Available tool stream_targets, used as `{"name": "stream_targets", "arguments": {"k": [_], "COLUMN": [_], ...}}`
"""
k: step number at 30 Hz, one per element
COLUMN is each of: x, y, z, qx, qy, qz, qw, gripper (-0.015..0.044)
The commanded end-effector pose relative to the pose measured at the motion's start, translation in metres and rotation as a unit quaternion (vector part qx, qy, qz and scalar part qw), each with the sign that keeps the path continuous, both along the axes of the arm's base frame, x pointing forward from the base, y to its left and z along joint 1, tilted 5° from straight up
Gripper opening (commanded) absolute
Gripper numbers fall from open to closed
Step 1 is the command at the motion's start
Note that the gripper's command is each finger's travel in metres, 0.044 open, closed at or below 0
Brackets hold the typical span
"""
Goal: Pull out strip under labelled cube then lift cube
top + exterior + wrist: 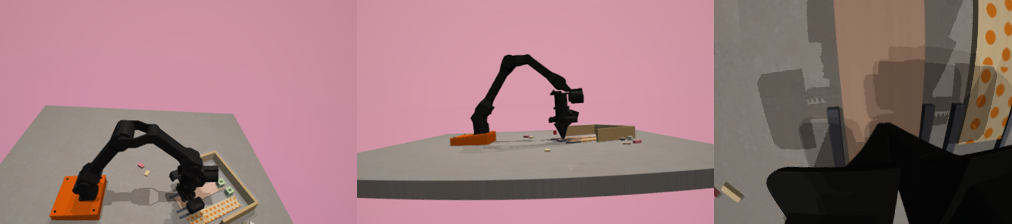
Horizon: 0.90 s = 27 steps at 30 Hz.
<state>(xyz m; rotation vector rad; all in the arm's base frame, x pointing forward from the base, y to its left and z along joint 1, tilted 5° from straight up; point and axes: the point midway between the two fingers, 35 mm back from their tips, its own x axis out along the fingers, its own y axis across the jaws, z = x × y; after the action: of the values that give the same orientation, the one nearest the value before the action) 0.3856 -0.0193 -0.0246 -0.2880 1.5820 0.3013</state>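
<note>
My gripper [563, 138] [883, 128] is shut, its tips low over the near part of the plain tan-pink strip [208, 192] [879, 55]. Nothing shows between the fingers. The strip lies flat between dark rails [835, 137]. An orange-dotted strip [223, 209] [990, 37] lies beside it, on the right in the wrist view. Two pale green cubes with dark marks stand inside the tray in the top view: one cube [220, 183] at the far end of the plain strip, the other cube [229, 191] nearer the dotted strip. Their labels are too small to read; the arm hides part of the tray.
The tray's wooden wall [237, 177] [616, 134] stands around the strips' far ends. A small red block [140, 165] and a tan block [147, 173] lie between the orange base [59, 207] and the tray. Several small pieces lie outside the tray in the exterior view.
</note>
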Motion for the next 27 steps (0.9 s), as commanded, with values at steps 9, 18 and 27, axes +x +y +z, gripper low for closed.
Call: {"name": "stream_targets", "arguments": {"k": [9, 18, 27], "x": [-0.024, -0.036, -0.05], "y": [-0.008, -0.012, -0.017], "z": [-0.004, -0.004, -0.004], "qx": [-0.002, -0.002, -0.002], "qy": [0.01, 0.01, 0.011], "qz": [0.001, 0.001, 0.001], "qw": [1.0, 1.0, 1.0], "gripper": [0.0, 0.0, 0.0]}}
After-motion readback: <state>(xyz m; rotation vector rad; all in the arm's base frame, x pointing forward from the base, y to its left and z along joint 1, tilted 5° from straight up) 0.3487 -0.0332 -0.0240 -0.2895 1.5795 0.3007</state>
